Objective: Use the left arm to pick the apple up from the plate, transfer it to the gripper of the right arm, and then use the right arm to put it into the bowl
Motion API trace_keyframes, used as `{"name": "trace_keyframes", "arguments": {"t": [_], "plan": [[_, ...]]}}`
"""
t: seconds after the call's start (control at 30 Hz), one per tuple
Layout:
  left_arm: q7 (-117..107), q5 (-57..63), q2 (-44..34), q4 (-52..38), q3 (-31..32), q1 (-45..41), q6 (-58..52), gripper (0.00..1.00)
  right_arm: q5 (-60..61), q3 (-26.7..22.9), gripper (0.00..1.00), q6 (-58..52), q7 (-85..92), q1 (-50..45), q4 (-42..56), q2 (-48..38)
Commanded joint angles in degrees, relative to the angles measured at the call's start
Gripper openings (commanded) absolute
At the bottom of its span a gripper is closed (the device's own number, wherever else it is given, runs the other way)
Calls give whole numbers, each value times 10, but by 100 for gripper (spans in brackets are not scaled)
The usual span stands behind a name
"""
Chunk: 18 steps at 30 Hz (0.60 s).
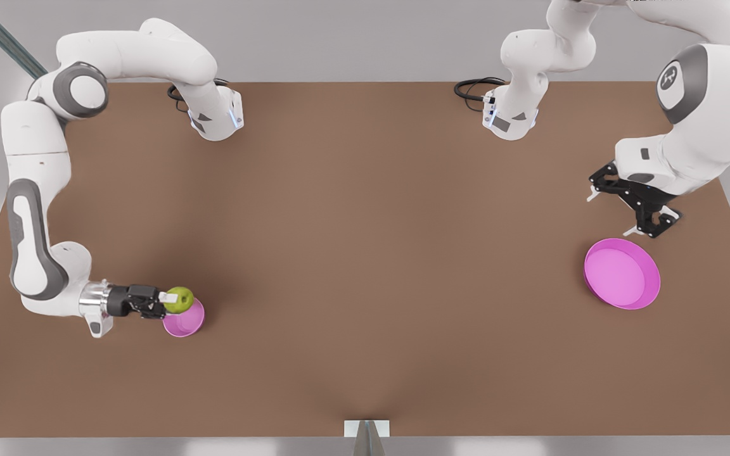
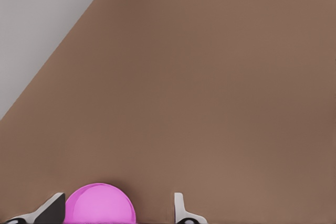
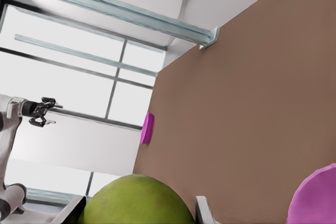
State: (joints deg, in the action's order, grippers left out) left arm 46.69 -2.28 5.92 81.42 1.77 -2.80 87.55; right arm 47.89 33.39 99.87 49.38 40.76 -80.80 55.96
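The yellow-green apple (image 1: 179, 299) is held by my right gripper (image 1: 172, 299), which is shut on it at the front view's left. It hangs just above the far rim of the small pink bowl (image 1: 186, 321). The right wrist view shows the apple (image 3: 136, 200) between my fingers (image 3: 203, 211), with the bowl (image 3: 315, 198) off to one side. At the front view's right, my left gripper (image 1: 611, 215) waits open above the table, just behind the wide pink plate (image 1: 621, 273). The plate (image 2: 100, 204) has nothing on it.
The brown table (image 1: 365, 253) stretches wide between the two arms. Both arm bases (image 1: 216, 117) (image 1: 511, 117) stand at its far edge, with black cables beside them. In the right wrist view, the plate (image 3: 147, 128) and the left gripper (image 3: 41, 113) appear far off.
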Motion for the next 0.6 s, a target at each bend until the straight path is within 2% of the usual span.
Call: {"name": "trace_keyframes", "arguments": {"t": [0.0, 0.3, 0.47, 0.57], "plan": [[-483, 4, 8, 13, -5, -5, -11, 100, -22, -10, 77, -32, 15, 5, 6, 0], [-485, 4, 23, 12, -5, -3, -20, 100, -23, -17, 78, 52, 34, -25, 27, 13], [-485, 3, 23, 13, -5, -3, -24, 100, -22, -61, 79, 58, 46, -52, 57, 21], [-485, 3, 23, 13, -5, -3, -26, 100, -23, -61, 81, 64, 50, -57, 56, 22]]}}
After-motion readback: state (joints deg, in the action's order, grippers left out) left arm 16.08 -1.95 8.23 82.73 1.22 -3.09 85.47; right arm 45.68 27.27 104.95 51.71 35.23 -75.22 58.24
